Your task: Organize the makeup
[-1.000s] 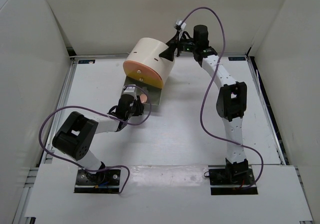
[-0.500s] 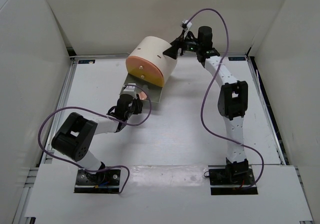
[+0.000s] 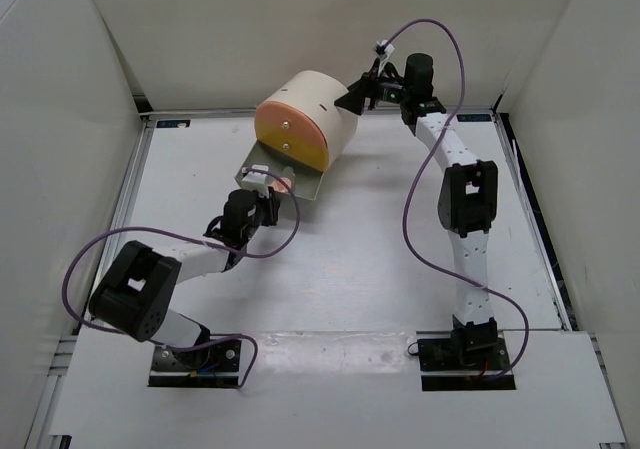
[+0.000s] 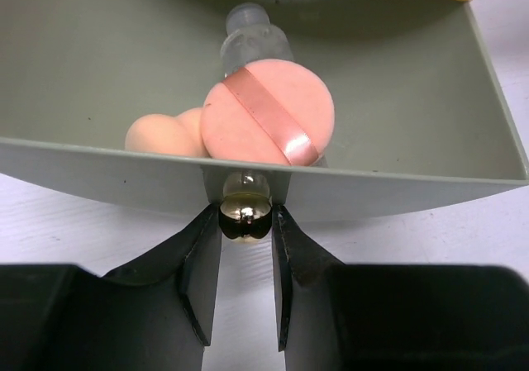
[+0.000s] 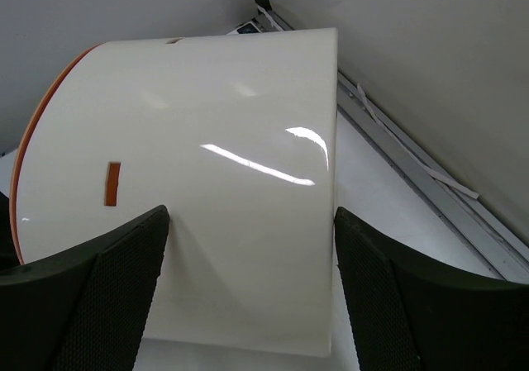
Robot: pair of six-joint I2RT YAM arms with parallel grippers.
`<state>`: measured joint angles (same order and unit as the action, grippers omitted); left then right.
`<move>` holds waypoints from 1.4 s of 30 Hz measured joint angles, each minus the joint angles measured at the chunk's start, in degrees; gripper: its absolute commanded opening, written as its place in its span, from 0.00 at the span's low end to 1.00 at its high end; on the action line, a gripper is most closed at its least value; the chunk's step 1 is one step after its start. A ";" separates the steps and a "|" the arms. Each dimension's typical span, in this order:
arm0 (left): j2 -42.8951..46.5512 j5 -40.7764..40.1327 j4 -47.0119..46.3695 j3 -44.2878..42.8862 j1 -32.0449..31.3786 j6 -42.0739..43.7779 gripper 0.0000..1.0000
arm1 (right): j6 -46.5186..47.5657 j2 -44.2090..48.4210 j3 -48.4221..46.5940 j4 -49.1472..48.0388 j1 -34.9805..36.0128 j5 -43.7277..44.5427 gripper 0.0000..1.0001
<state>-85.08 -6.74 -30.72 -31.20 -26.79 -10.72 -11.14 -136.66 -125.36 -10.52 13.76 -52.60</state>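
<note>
My left gripper point(image 4: 245, 222) is shut on the gold ball knob point(image 4: 245, 208) of a grey drawer tray point(image 4: 99, 57), pulled out of the cream cylinder box point(image 3: 312, 109). In the tray lie a round pink puff with a ribbon point(image 4: 269, 115), peach sponges point(image 4: 161, 135) and a clear tube point(image 4: 250, 32). In the top view the left gripper point(image 3: 260, 191) sits at the tray's near edge point(image 3: 262, 169). My right gripper point(image 5: 250, 247) is open, its fingers spread against the box's cream back wall point(image 5: 215, 189). It also shows in the top view point(image 3: 356, 97). No other makeup is in view.
The box's orange-yellow front point(image 3: 290, 137) faces the near left. White walls enclose the table; the back wall and a metal rail point(image 5: 430, 181) run close behind the box. The purple cables loop over both arms.
My left gripper has risen a little with the knob. The box and my right gripper have shifted slightly toward the back right.
</note>
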 measured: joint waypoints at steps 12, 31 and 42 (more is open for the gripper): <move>7.85 1.81 3.34 3.98 0.20 1.33 0.10 | -1.62 -0.57 -0.24 -0.44 -0.98 -2.75 0.74; -4.02 13.22 -5.99 2.60 5.92 1.88 0.10 | -2.16 -0.66 0.61 -2.95 0.33 -8.37 0.72; -17.29 16.76 -12.22 -8.20 7.28 1.64 0.10 | -1.77 -0.70 0.66 -2.93 0.20 -8.68 0.72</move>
<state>-102.37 10.02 -42.94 -39.40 -19.51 -9.08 -12.91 -137.36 -124.70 -13.45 13.96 -61.28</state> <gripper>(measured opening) 0.379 0.726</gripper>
